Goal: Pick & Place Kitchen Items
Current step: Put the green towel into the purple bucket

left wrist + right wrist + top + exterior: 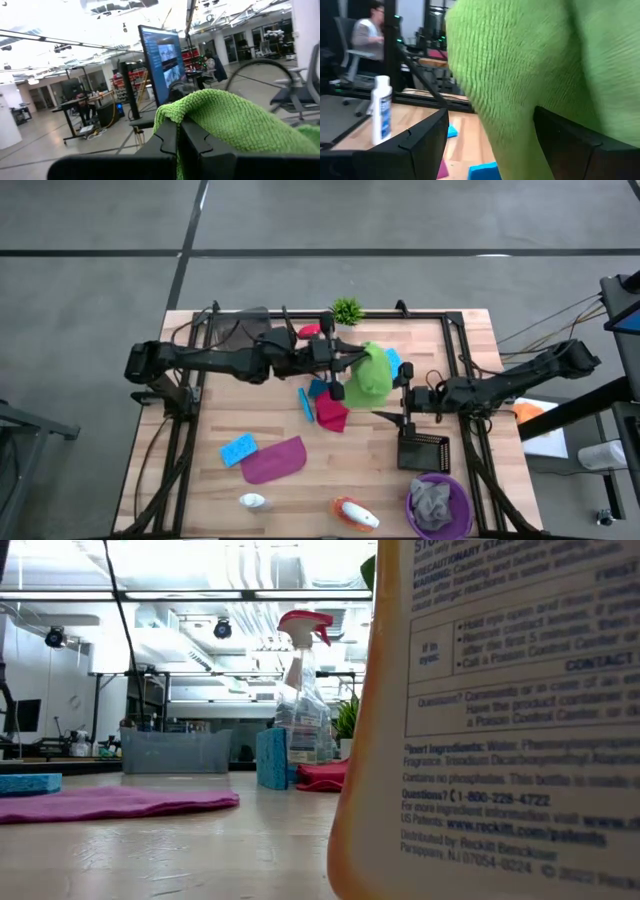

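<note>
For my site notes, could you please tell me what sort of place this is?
Probably a robotics lab or open workshop: a large monitor on a stand, people seated at desks, and exposed ceiling ducts beyond the wooden table.

Taking the rack (423, 451) on the counter (470, 340) as landmark: the bowl (439, 505) sits just in front of it, with a cloth (431, 502) inside. A spray bottle (355, 514) lies left of the bowl, and another bottle (253, 501) farther left. Well left of the rack a flat cloth (273, 460) lies beside a sponge (238, 448). Behind and left of the rack, a raised cloth (371, 375) hangs between the left end effector (338, 370) and right end effector (402, 380). The potted plant (346, 310) stands at the far edge.
</note>
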